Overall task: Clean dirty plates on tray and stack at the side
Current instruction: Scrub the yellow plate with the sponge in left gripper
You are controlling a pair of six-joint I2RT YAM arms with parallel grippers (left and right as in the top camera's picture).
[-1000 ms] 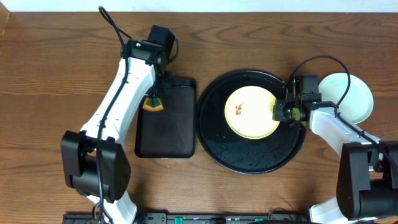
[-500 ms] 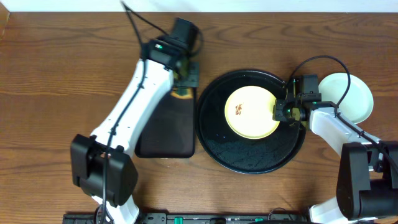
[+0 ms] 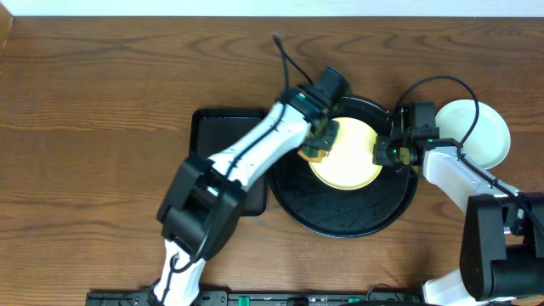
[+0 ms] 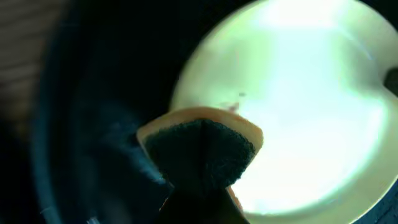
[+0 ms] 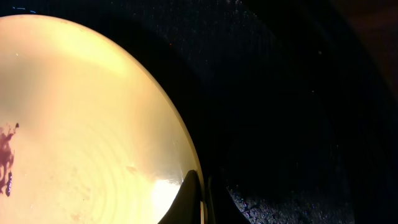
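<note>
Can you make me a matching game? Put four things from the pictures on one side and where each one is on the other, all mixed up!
1 sponge
2 yellow plate
3 pale plate
4 rectangular tray

A on the round tray
B on the table, far right
C in the left hand
D partly under the left arm

Pairs: 1-C, 2-A, 3-B, 4-D.

a pale yellow plate (image 3: 355, 163), round and shallow, lies on the round black tray (image 3: 340, 223), a little toward 12 o'clock of its middle. a brown smear (image 5: 6, 158) marks its face. the tray's floor glistens with droplets. a pale mint plate (image 3: 482, 134) sits on the wooden surface just off the tray's 3 o'clock rim.
</note>
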